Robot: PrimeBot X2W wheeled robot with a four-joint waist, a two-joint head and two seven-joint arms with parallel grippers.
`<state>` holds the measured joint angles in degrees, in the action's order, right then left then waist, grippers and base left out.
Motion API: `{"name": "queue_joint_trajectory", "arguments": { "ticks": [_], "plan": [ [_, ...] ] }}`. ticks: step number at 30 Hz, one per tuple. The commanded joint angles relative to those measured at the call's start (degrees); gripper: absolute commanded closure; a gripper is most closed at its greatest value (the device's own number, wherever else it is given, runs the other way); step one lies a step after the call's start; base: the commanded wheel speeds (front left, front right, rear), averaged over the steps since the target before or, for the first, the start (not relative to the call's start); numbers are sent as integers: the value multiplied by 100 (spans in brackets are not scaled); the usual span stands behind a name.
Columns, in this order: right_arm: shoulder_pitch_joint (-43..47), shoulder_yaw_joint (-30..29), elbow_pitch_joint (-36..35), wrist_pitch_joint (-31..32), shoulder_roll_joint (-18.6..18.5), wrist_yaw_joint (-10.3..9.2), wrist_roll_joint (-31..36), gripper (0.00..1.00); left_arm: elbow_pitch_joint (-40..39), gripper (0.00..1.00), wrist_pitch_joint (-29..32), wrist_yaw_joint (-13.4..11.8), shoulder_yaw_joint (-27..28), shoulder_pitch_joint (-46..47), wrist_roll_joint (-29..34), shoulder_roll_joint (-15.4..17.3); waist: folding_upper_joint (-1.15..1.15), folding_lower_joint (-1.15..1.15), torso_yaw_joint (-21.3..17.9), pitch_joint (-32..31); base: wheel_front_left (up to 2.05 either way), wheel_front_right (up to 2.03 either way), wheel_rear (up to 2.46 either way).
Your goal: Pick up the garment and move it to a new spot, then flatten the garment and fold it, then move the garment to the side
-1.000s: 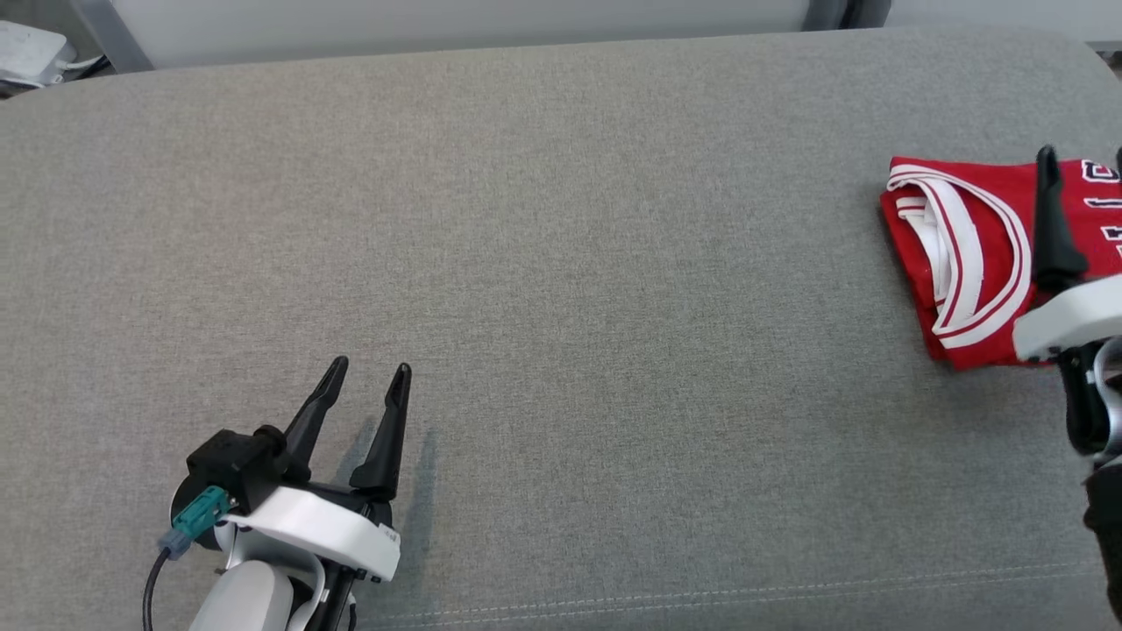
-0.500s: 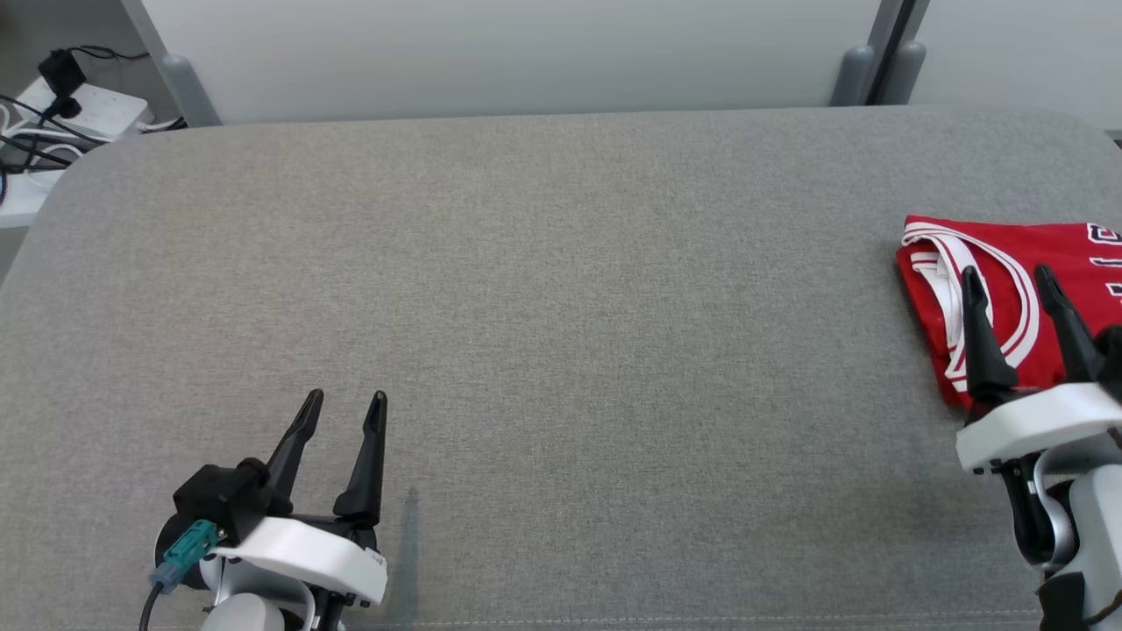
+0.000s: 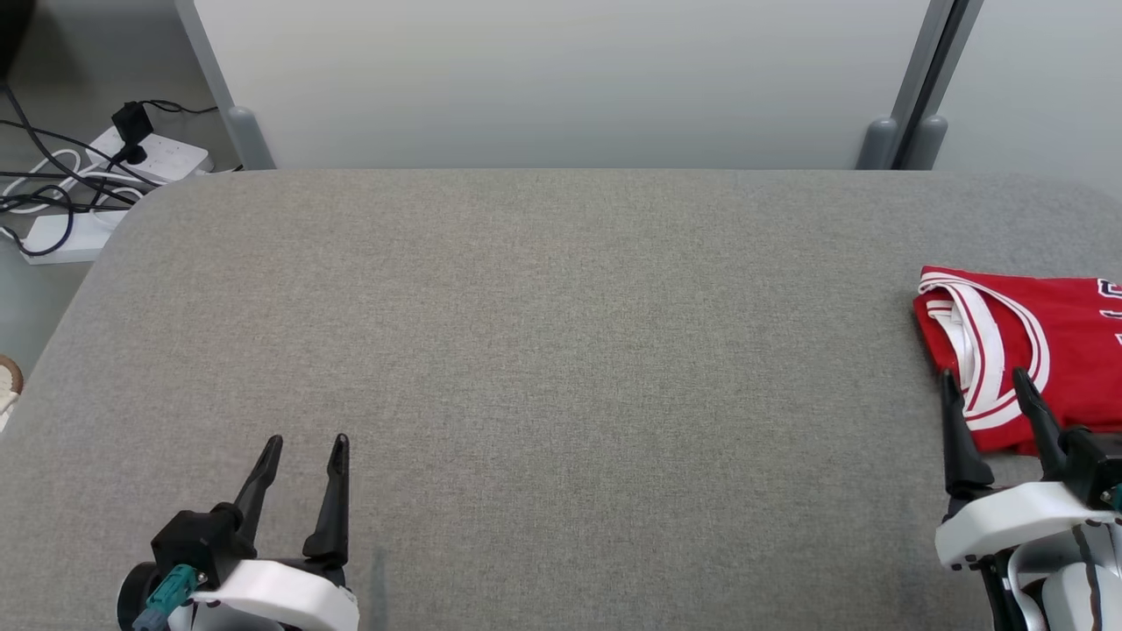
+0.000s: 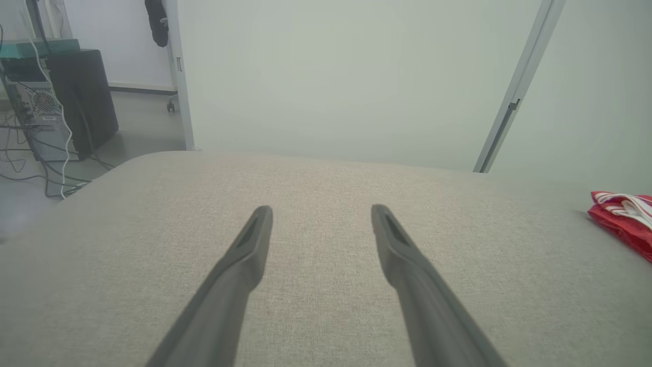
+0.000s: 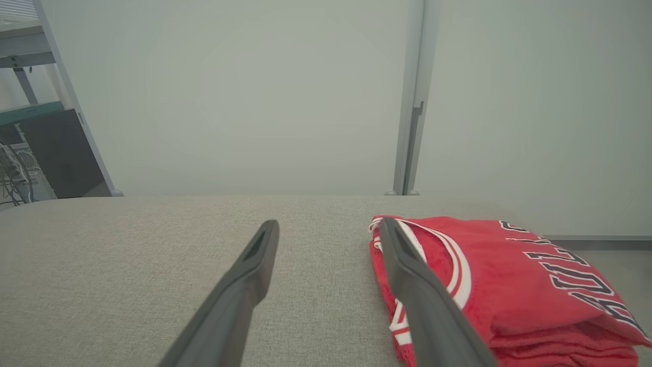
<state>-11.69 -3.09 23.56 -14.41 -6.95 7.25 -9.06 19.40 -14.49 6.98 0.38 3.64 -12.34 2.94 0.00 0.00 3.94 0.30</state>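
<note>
Head view: the right claw, wide open and empty, has drawn back to the near edge of the folded garment, which lies at the right end of the bench. The camera has also lifted. The task looks about done.

The left claw is open, empty and well apart from the garment.

Left wrist view: there is bare bench ahead.

Right wrist view: there is free room to the left, and the bench edge is close behind the garment.

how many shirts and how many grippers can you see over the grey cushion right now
red shirt: 1
grippers: 2, left gripper and right gripper, both open and holding nothing
total: 3
</note>
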Motion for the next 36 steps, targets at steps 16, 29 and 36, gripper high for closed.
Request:
{"name": "queue_joint_trajectory", "arguments": {
  "ticks": [16, 29, 36],
  "plan": [
    [284, -51, 189, 95, 227, -1, 44, 100, 104, 100, 100, -2, 255, -177, -39, -75, 0, 1, -3, 11, 0, 0, 0],
    [328, -62, 60, 281, 244, 2, -783, 100, 25, 100, 286, 3, 279, -152, -823, -69, 0, 1, -43, 8, 0, 0, 0],
    [347, -73, -11, 388, 255, 3, -1262, 100, -16, 100, 396, 6, 295, -131, -1278, -65, 0, 0, -65, 8, 0, 0, 0]
  ]
}}
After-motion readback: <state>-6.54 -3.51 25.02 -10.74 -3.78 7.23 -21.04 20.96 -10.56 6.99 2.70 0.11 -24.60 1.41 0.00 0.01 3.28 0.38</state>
